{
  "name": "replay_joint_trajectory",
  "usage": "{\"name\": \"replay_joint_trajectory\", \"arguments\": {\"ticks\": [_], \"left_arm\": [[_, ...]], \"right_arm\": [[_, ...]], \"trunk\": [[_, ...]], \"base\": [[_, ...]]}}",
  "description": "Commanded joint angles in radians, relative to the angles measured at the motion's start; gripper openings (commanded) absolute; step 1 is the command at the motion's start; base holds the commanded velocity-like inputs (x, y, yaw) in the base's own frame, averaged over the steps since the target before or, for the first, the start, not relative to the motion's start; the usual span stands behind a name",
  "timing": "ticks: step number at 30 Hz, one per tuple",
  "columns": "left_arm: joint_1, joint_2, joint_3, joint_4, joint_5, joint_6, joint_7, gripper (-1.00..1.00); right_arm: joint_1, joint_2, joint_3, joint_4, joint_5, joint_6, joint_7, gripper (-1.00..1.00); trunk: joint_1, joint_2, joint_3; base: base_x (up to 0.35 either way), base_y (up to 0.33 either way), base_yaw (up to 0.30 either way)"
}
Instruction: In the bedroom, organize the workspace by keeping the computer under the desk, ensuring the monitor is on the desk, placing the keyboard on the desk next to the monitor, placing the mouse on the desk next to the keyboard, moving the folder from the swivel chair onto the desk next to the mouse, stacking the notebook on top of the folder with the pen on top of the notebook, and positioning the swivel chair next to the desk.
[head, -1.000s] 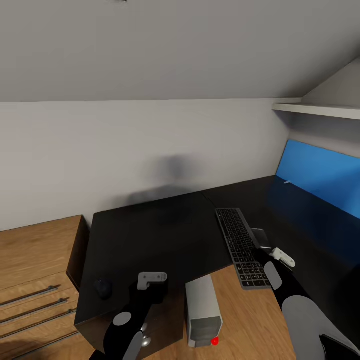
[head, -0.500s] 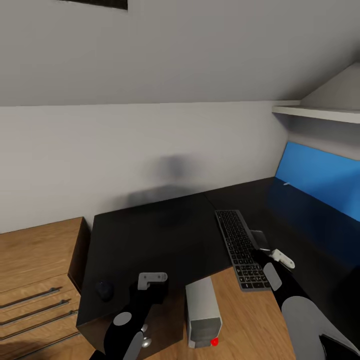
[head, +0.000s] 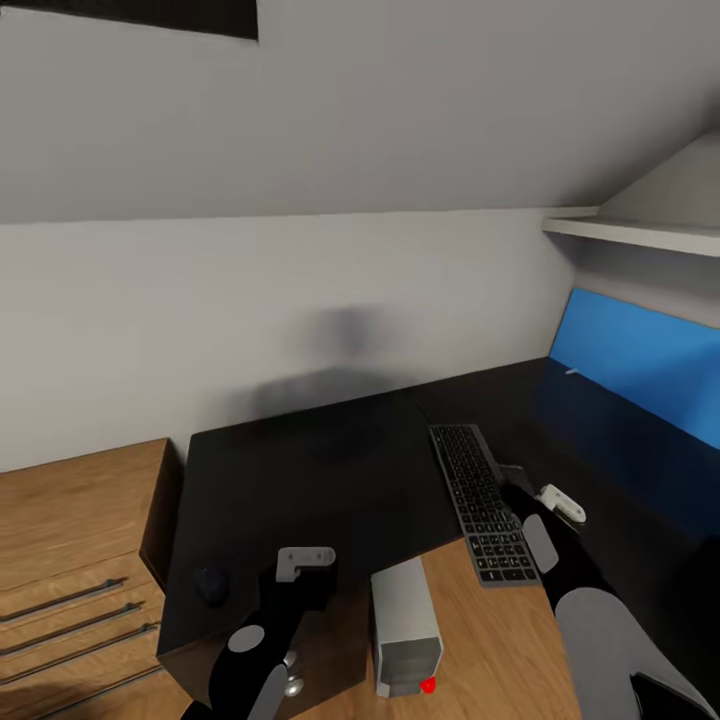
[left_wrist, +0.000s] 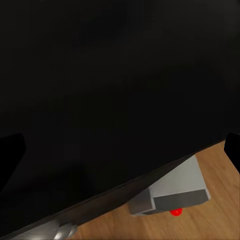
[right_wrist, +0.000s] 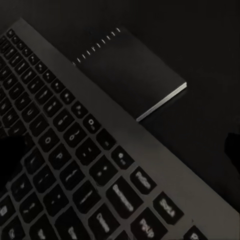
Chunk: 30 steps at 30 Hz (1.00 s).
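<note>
Since the right arm is parked right over it, everything below is placed relative to the keyboard (head: 482, 498).

keyboard: on the black desk (head: 330, 470), long axis running from the desk's front edge toward the back wall, near end poking a bit past the edge.

notebook: small dark pad (right_wrist: 129, 75) lying flat just beside the keyboard's long edge, on the monitor side. In the right wrist view it looks touching or almost touching the keyboard frame, can't tell which.

right gripper: (head: 528, 497) hovering over the keyboard's near half, by the edge the notebook sits against. Its dark fingertips (right_wrist: 10, 152) sit at opposite edges of the wrist picture, so I'd call it spread apart with nothing in it.

left gripper: (head: 303, 585) well off to the other side of the keyboard, by the desk's front edge. Both fingertips (left_wrist: 11, 150) sit wide at the frame edges, nothing between them.

mouse: dark lump (head: 211, 583) far from the keyboard, at the desk's near left corner, closer to the left arm.

computer: grey tower (head: 405, 625) on the floor, below and in front of the keyboard, partly tucked under the desk.

monitor: blue screen (head: 640, 365) beyond the keyboard on the right.

nearer arm: right one, easily. My guess is the notebook is next, a short shift sideways off the keys.
</note>
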Motion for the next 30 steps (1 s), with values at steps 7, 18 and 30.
{"name": "replay_joint_trajectory", "arguments": {"ticks": [7, 18, 30], "left_arm": [[-0.001, 0.000, -0.002, -0.001, 0.010, 0.003, 0.010, 1.00], [-0.001, 0.000, -0.002, -0.001, 0.009, 0.003, 0.010, 1.00], [-0.001, 0.002, -0.002, 0.000, 0.010, 0.000, 0.009, 1.00]], "right_arm": [[0.039, 0.064, 0.002, -0.220, -0.007, 0.030, -0.003, 1.00], [0.206, 0.156, 0.026, -0.548, -0.008, 0.139, -0.002, 1.00], [0.218, 0.176, 0.039, -0.600, -0.015, 0.174, -0.002, 1.00]], "trunk": [[-0.027, 0.049, 0.021], [-0.054, 0.098, 0.043], [-0.054, 0.098, 0.043]], "base": [[0.000, 0.000, 0.000], [0.000, 0.000, 0.000], [-0.009, 0.000, 0.000]]}}
